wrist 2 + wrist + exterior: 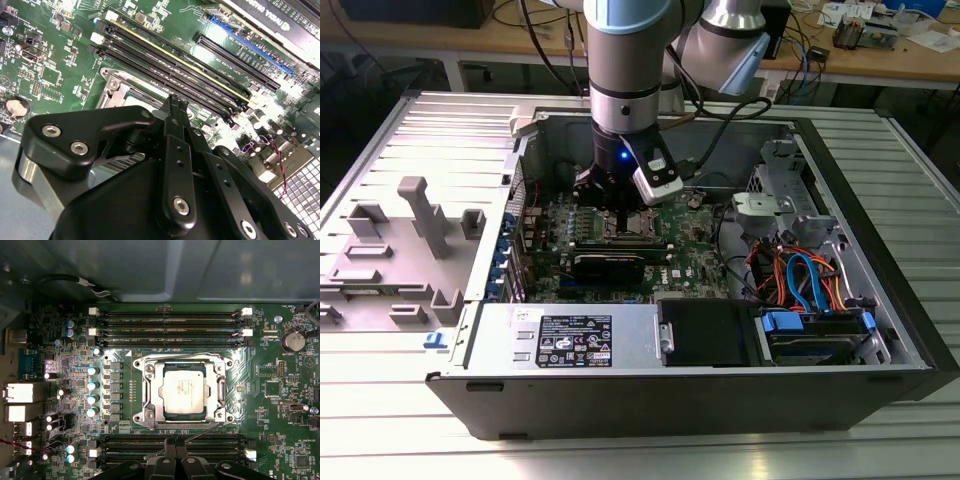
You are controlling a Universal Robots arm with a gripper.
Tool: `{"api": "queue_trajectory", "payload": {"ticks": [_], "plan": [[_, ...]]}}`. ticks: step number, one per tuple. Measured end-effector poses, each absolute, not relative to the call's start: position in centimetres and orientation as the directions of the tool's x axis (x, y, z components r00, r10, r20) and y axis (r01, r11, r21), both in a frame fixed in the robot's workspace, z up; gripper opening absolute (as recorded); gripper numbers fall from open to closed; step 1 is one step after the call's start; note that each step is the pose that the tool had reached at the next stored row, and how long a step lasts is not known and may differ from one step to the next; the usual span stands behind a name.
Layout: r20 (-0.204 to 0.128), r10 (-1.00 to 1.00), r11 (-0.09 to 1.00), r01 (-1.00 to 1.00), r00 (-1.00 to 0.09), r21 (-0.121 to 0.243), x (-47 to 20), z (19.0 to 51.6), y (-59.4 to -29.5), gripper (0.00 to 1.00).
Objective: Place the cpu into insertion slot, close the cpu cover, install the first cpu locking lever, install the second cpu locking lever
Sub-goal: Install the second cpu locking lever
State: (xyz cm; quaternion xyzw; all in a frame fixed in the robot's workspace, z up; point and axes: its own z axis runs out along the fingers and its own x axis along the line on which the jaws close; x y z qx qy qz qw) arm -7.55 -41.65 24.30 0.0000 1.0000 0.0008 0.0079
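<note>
First wrist view, frame centre: the cpu [184,390] sits in the insertion slot [150,412] with the cpu cover [159,390] down over its edges. A lever [202,430] angles loose at the lower edge, so locking looks unfinished. The end effector [175,450], fingertips together and empty, hovers there.

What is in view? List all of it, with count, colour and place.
cpu: one, silvery, seated in the insertion slot.
cpu cover: one, silvery, flat around the cpu.
memory slots: several, black, on two sides of the insertion slot.
coin battery: one, silvery, near the memory slots.
computer case: one, dark, open, on the ribbed table.
cables: several, blue and orange, at the case's end on the exterior view's right.
tool: one, black, shut, beside the insertion slot.
</note>
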Motion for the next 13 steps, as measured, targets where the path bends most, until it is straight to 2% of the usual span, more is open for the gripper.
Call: {"api": "queue_trajectory", "payload": {"ticks": [6,11,13], "plan": [[-0.010,0.000,1.000,0.000,-1.000,0.002,-7.43,24.29,-41.65,0.11],[0.027,0.000,1.000,0.000,-1.000,0.002,-6.75,24.29,-41.65,0.11],[0.068,0.000,1.000,0.000,-0.998,0.001,-6.67,24.29,-41.66,0.11]]}}
